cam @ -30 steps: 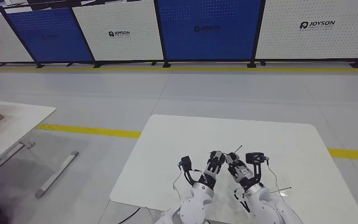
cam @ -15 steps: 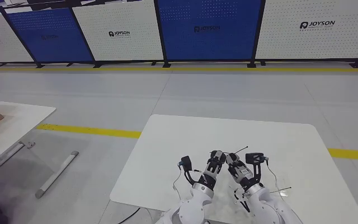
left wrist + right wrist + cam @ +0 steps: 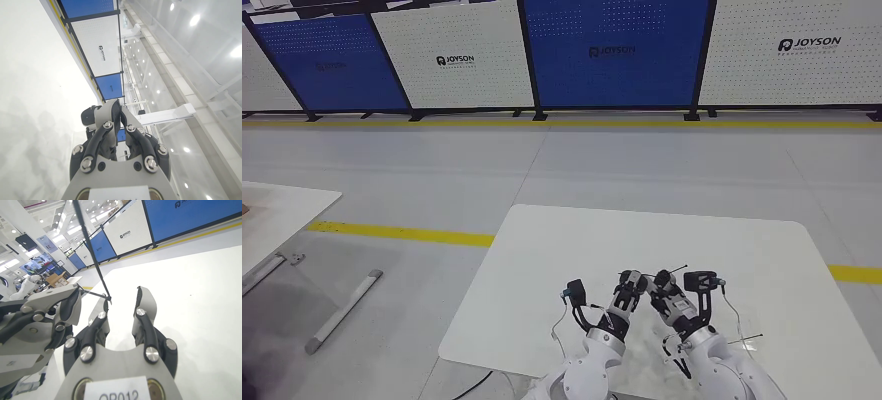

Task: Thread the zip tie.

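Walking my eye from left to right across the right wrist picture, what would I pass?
Left gripper → zip tie, pinched by it → right gripper, open → white table.

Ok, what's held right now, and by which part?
Left claw pinches the zip tie at one strap end; right claw is open, holding nothing.

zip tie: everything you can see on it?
The zip tie is a thin black plastic strap, in the air above the table. A short run leaves the shut left gripper, which pinches its end, and meets a long straight run at a small head by one fingertip of the open right gripper; contact there is unclear.
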Robot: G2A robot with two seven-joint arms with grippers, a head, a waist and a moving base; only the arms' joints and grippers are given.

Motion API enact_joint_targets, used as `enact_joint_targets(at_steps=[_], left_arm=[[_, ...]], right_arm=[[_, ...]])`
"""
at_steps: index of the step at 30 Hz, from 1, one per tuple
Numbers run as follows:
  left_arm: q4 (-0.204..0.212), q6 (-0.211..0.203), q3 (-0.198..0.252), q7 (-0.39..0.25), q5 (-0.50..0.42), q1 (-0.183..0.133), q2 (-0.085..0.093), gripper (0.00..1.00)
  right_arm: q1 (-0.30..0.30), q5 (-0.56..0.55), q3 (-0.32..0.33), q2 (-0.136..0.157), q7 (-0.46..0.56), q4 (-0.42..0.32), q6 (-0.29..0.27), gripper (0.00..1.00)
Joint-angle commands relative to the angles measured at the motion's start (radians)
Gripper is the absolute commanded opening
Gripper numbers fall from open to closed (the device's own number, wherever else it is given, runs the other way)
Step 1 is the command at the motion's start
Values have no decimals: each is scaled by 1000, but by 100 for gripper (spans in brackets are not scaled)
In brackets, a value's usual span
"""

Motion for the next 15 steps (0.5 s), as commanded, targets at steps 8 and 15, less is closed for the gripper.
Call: enact_joint_targets(at_steps=[8,15], left_arm=[[2,7,-2,-2,8,2,-2,0],[3,6,-4,2,14,3,-4,0]], right_arm=[[0,-4,1,-1,0,-12,5,22],[0,-11,-2,-2,-4,-13,15,0]])
